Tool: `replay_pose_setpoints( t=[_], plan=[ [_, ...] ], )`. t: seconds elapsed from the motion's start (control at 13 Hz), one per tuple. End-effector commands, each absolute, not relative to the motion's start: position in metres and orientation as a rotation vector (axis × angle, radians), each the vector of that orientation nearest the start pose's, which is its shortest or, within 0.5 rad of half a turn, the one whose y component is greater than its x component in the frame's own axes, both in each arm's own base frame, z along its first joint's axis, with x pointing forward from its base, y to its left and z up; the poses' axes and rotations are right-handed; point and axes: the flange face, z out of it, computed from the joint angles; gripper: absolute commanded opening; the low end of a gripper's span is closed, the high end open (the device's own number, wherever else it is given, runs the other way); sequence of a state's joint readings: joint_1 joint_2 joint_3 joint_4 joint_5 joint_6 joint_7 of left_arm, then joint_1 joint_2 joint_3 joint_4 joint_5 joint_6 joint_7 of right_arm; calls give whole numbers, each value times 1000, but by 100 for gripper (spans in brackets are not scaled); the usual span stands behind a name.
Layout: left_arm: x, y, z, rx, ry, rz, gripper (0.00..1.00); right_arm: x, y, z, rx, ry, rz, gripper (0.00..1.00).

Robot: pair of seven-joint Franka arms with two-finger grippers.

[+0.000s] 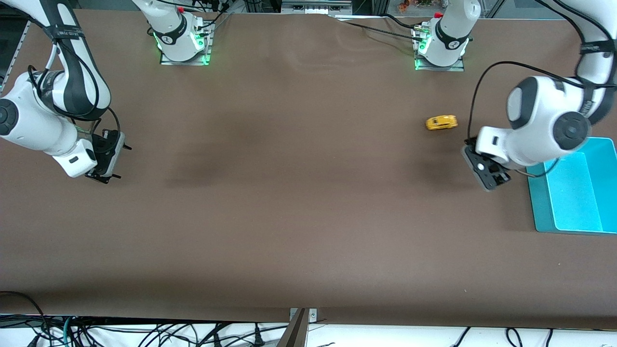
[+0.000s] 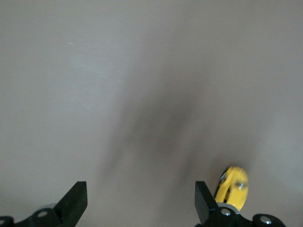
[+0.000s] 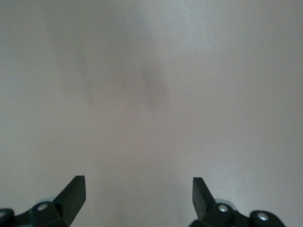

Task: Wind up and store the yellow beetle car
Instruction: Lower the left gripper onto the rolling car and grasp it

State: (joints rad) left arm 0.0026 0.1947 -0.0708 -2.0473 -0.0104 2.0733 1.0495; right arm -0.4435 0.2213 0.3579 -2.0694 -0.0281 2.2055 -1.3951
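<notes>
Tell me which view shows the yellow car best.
The front view: the whole car sits in plain sight on the brown table, near the left arm's end, with nothing over it. The left wrist view catches only part of it, blurred, beside one finger at the picture's edge. The right wrist view shows bare table, no car.

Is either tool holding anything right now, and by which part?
Nothing is held. Left tool and right tool are open; the small yellow rounded toy car sits untouched.

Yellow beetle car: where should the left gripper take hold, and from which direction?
Probably from above, jaws across the rounded body's sides of the yellow beetle car, which sits on its wheels on the table. The left gripper, open, hangs beside it, closest.
</notes>
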Motion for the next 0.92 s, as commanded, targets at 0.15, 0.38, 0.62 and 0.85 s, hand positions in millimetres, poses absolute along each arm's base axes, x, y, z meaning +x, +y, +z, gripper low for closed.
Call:
replay_pose_setpoints(
  t=[0.15,0.38,0.62,0.85],
  plan=[
    [511,-26,331,-2542,1998,180,100,557,-45,386,-2595,-1693,40,100],
    [481,-12,317,-2510,2002,244,100,550,-25,415,-2695,-1585,43,100],
    [455,17,292,-2502,1996,250,100,542,-23,429,-2817,-1381,65,100],
    [425,47,257,-2440,2051,166,100,538,-17,442,-2852,-1155,3,100]
  ],
)
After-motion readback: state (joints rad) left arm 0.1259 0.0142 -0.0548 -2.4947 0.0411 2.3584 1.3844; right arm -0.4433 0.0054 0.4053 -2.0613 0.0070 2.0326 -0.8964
